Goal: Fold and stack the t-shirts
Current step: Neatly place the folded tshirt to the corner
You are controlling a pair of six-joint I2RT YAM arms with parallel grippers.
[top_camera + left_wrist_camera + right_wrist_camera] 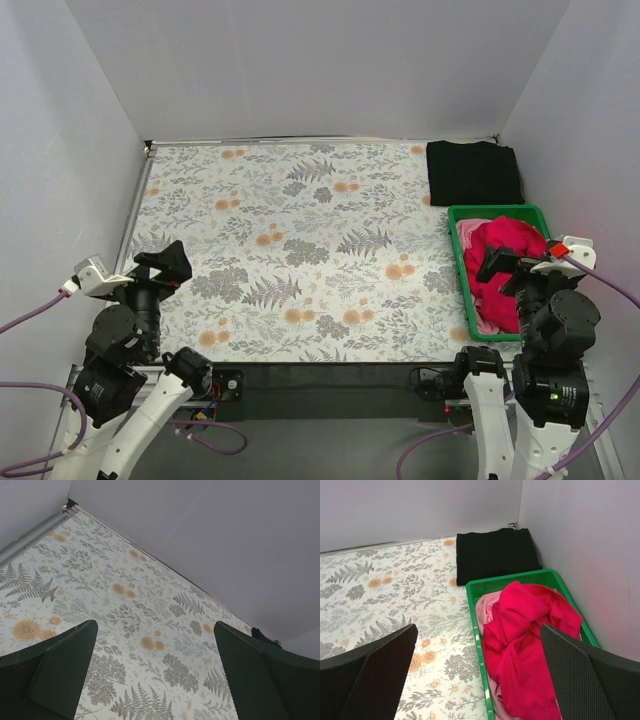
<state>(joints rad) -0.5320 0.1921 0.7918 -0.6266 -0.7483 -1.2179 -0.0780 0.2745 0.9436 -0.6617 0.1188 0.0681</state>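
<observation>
Lying folded flat just beyond the far end of the crate (pixel 497 209), the black t-shirt (pixel 473 172) looks done, the base of a stack. Inside the crate the red t-shirt (pixel 505 240) sits crumpled on a paler pink cloth (pixel 481 607), not yet folded. My right pincer (pixel 479 630) hovers over the crate's near end, spread wide, holding nothing. My left pincer (pixel 155 626), well away from the crate across the flowered table (pixel 300 220), is likewise spread and empty. I judge one shirt finished, the rest to go.
</observation>
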